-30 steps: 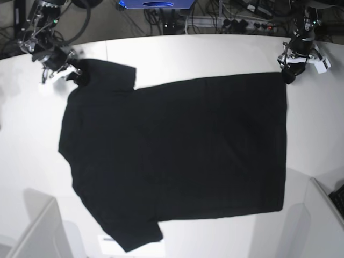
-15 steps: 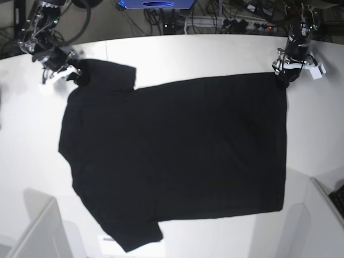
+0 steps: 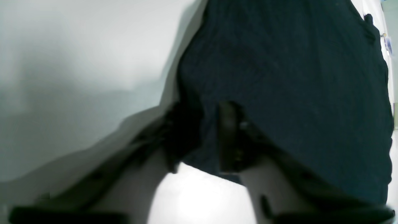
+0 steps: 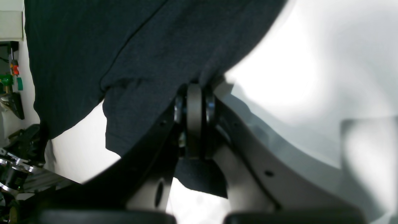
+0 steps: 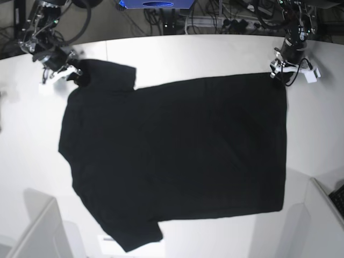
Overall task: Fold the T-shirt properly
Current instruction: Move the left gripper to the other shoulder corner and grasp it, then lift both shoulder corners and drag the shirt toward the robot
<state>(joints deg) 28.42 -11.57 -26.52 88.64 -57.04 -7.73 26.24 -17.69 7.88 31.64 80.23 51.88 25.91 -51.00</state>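
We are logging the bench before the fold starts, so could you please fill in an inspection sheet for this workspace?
Surface: white table, bare around the cloth.
Job's things: black T-shirt spread flat, no print showing.
Clutter: small white slip under the near sleeve.
Grippers: right gripper shut on the T-shirt's far sleeve; left gripper straddles the far hem corner, closure unclear.
Cables: tangle behind the table.
Surroundings: blue unit at the back; grey panels at the near corners.
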